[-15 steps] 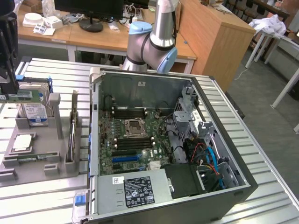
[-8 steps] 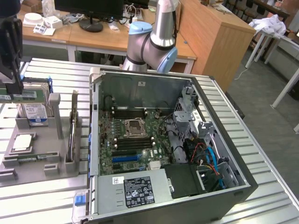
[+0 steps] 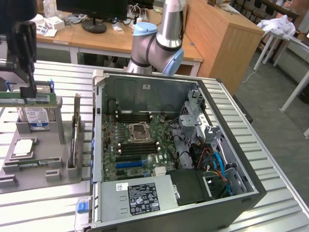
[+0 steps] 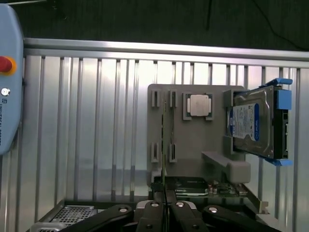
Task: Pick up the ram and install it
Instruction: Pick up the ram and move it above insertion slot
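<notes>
Pinching the ram [image 3: 42, 98] between closed fingers, the gripper [image 3: 30, 94] holds it level above the grey holder [image 3: 53, 170], over the holder's hard drive [image 3: 35, 119] and processor [image 3: 23, 147], apart from the open computer case [image 3: 244, 198] beside the holder

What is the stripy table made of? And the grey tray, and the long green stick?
The table looks like bare metal, probably aluminium: it is silvery and ribbed, with bright shiny streaks. The grey tray looks like matte plastic: a dull, even grey with no glints. The green stick looks like circuit board, likely fibreglass with a green coating: it is thin, flat and stiff.
</notes>
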Motion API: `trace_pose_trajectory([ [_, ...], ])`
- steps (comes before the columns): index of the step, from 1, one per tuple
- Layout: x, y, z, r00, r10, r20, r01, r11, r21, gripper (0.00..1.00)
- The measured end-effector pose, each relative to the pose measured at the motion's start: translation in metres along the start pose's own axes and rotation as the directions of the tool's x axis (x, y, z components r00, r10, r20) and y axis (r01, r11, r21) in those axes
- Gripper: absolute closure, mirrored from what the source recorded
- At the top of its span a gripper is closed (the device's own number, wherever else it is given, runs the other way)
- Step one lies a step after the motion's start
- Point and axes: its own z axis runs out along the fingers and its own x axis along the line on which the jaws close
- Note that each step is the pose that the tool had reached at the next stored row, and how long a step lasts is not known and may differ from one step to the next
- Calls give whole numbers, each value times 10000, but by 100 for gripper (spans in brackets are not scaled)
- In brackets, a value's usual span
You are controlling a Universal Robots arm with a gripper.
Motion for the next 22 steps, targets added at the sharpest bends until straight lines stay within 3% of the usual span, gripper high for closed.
trace_pose_trajectory([
  [22, 9, -501, -14, 10000, 0, -1, 0, 10000, -1, 88],
])
